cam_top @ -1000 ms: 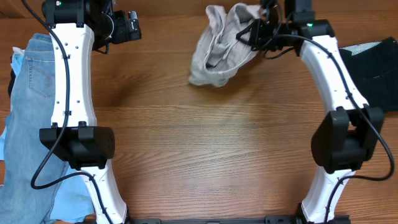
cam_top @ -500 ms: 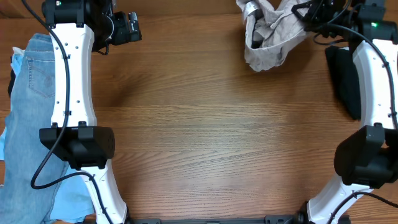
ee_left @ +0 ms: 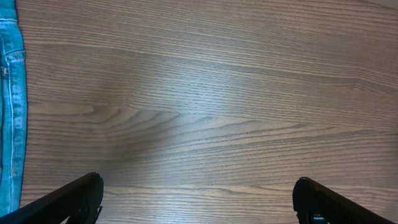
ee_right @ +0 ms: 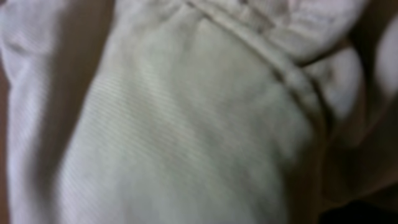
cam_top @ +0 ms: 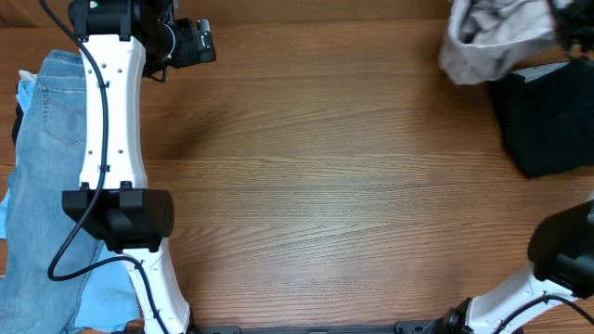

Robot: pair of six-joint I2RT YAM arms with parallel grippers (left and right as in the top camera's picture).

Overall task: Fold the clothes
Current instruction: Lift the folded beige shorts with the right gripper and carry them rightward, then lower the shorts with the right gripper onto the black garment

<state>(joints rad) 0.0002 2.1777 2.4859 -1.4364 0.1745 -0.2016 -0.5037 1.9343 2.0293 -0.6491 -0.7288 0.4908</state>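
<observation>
Moved: your right end effector [cam_top: 559, 26], gripping shorts [cam_top: 492, 39], hauled them far right.
Left end effector [ee_left: 198, 200]: wide.
Folding: not begun.

Crumpled beige shorts [cam_top: 492, 42] bunch at far-right corner; blue jeans [cam_top: 42, 167] lie left; black garment [cam_top: 548, 121] lies right.

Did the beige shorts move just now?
Yes. The beige shorts went right along the far edge of the table, from mid-table to next to the black garment.
</observation>
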